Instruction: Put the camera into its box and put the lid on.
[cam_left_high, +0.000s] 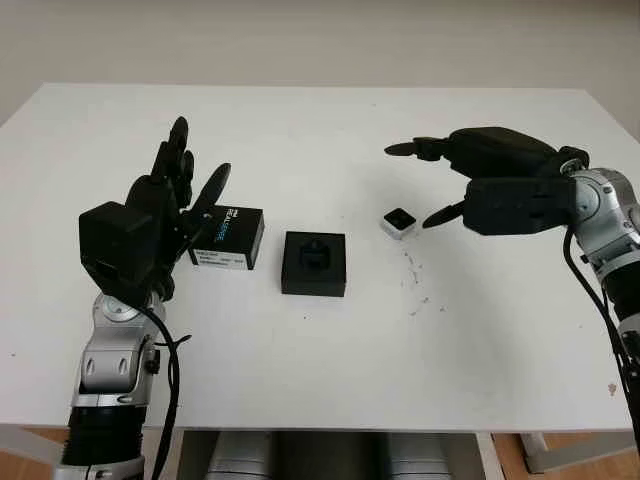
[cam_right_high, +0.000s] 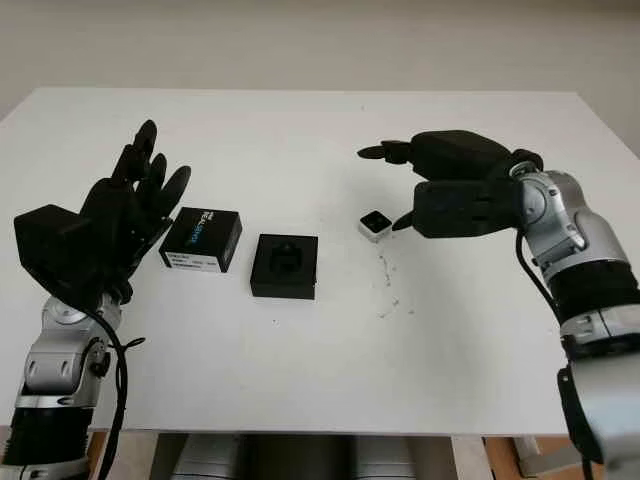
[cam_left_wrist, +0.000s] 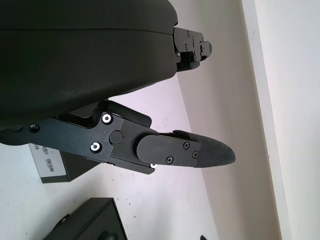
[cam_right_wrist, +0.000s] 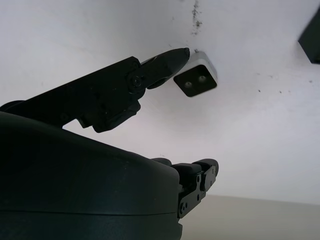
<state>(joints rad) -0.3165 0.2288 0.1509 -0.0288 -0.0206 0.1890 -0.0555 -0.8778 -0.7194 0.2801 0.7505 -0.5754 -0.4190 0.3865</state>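
Observation:
A small silver-and-black camera (cam_left_high: 399, 222) lies on the white table (cam_left_high: 320, 340), right of centre. My right hand (cam_left_high: 432, 182) hovers just to its right, open, with one fingertip (cam_right_wrist: 176, 56) close beside the camera (cam_right_wrist: 196, 80) and not touching it. The open black box (cam_left_high: 314, 263) with its dark insert sits at the middle of the table. Its black lid (cam_left_high: 227, 237), with a white label, lies to the left of the box. My left hand (cam_left_high: 185, 185) is raised beside the lid, open and holding nothing.
Faint dark scuff marks (cam_left_high: 418, 290) dot the table below the camera. The table's far edge meets a pale wall (cam_left_high: 320, 40). Bare white surface stretches in front of the box.

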